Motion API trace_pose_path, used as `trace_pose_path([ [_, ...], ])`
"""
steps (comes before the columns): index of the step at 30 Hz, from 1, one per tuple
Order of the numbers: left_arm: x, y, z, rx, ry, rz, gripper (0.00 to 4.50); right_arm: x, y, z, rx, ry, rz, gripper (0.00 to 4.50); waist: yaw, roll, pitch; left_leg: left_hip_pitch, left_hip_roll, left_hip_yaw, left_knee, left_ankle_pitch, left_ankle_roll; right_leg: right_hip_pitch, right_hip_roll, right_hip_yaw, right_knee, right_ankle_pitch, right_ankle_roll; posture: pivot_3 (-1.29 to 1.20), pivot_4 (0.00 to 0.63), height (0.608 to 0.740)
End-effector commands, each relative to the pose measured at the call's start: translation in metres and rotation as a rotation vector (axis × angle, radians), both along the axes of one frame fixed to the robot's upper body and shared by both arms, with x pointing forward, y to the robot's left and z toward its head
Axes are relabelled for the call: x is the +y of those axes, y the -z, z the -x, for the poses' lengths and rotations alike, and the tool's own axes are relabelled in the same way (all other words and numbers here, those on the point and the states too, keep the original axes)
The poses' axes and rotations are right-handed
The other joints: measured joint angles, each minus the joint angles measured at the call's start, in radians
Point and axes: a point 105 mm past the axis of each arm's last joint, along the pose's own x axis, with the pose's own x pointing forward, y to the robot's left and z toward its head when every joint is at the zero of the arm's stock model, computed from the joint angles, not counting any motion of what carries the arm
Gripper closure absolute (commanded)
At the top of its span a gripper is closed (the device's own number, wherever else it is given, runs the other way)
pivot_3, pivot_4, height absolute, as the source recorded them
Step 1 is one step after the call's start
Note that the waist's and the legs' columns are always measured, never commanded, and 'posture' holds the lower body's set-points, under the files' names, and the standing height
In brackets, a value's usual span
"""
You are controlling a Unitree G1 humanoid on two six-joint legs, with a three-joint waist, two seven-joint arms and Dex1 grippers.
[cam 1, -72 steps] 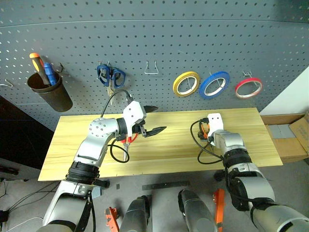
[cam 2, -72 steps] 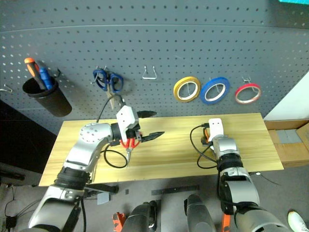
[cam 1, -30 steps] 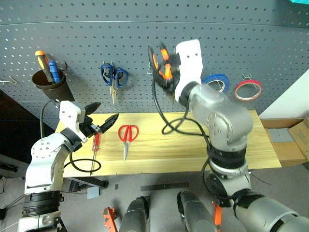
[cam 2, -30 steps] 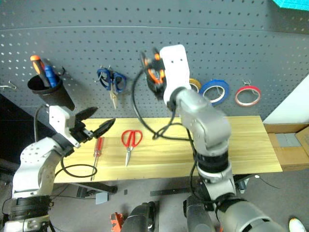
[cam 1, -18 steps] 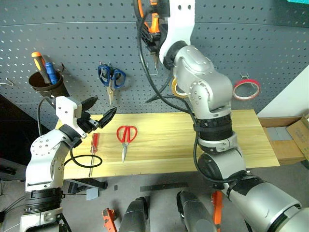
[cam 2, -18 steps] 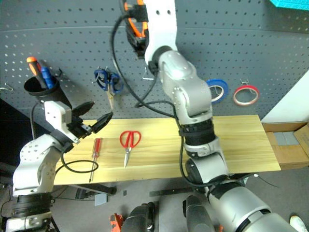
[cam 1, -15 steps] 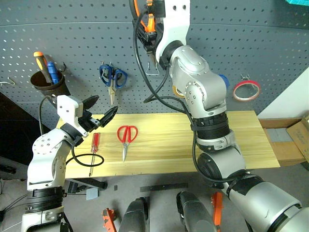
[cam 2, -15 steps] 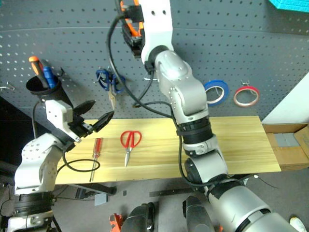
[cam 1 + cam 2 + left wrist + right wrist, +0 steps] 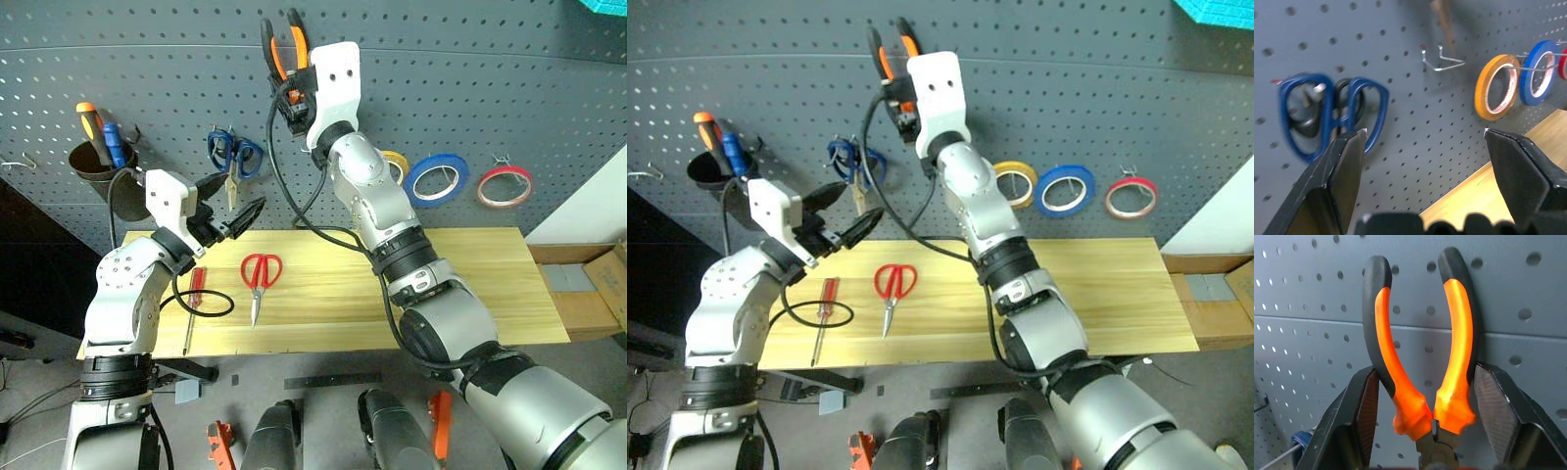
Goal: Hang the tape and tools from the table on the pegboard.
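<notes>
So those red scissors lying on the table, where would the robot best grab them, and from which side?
Probably from straight above, across the narrow neck just below the red loops of the scissors. They lie flat on the table with blades closed and pointing toward the near edge, so the neck is slim enough to pinch. The left gripper hovers open nearby; the screwdriver lies apart on their left.

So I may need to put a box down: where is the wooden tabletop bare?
The light yellow wooden tabletop is bare from the red-handled scissors to its right end. The left end is crowded: the scissors, the red-handled screwdriver and a black cable loop, with the open left gripper above them.
</notes>
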Motion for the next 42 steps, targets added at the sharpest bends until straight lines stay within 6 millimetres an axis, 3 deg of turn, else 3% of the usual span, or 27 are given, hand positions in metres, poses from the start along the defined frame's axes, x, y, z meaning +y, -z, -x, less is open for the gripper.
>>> trace_pose_path([
  [1, -0.008, -0.012, -0.001, -0.045, 0.025, -0.007, 0.36, 0.012, -0.024, 0.012, -0.113, -0.047, -0.033, 2.08, 0.002, 0.0, 0.0, 0.0, 0.0, 0.0, 0.0, 0.0, 0.0, 0.0, 0.0, 0.0, 0.0, 0.0, 0.0, 0.03, 0.155, 0.74],
  [6, -0.012, -0.014, -0.003, -0.051, 0.037, -0.007, 0.36, 0.007, -0.014, 0.002, -0.11, -0.02, 0.0, 2.08, 0.007, 0.0, 0.0, 0.0, -0.001, -0.001, 0.0, 0.0, 0.0, 0.001, 0.0, -0.001, 0.0, 0.0, 0.0, 0.04, 0.161, 0.74],
  [15, -0.011, -0.012, -0.004, -0.049, 0.038, -0.005, 0.36, -0.014, 0.023, -0.013, -0.087, 0.104, 0.085, 2.08, 0.008, 0.0, 0.0, 0.0, -0.001, -0.002, 0.0, 0.001, -0.001, 0.001, 0.0, -0.001, 0.0, 0.0, 0.0, 0.03, 0.164, 0.74],
  [22, -0.014, -0.01, -0.006, -0.046, 0.041, -0.004, 0.36, -0.03, 0.058, -0.028, 0.038, 0.199, 0.14, 2.08, 0.009, 0.0, 0.0, 0.0, -0.001, -0.002, 0.001, 0.002, -0.002, 0.001, 0.0, -0.001, 0.001, 0.0, -0.001, 0.02, 0.164, 0.74],
  [29, -0.015, -0.009, -0.007, -0.045, 0.044, -0.004, 0.36, -0.043, 0.078, -0.038, 0.148, 0.273, 0.168, 2.08, 0.012, 0.0, -0.006, 0.001, -0.001, -0.005, 0.001, 0.005, -0.003, 0.004, 0.0, -0.006, 0.001, 0.002, -0.004, 0.02, 0.163, 0.74],
  [35, -0.014, -0.007, -0.007, -0.038, 0.034, -0.002, 0.36, -0.041, 0.089, -0.038, 0.202, 0.267, 0.222, 0.08, 0.024, 0.001, -0.009, 0.011, -0.001, -0.007, 0.001, 0.006, -0.003, 0.018, 0.001, -0.014, -0.001, 0.002, -0.005, 0.01, 0.162, 0.74],
  [42, -0.007, 0.0, -0.009, -0.003, -0.035, 0.02, 0.36, -0.038, 0.114, -0.03, 0.289, 0.229, 0.303, 0.03, 0.029, 0.001, -0.009, 0.011, -0.001, -0.009, 0.0, 0.008, -0.003, 0.018, 0.001, -0.015, -0.001, 0.003, -0.006, 0.0, 0.165, 0.74],
])
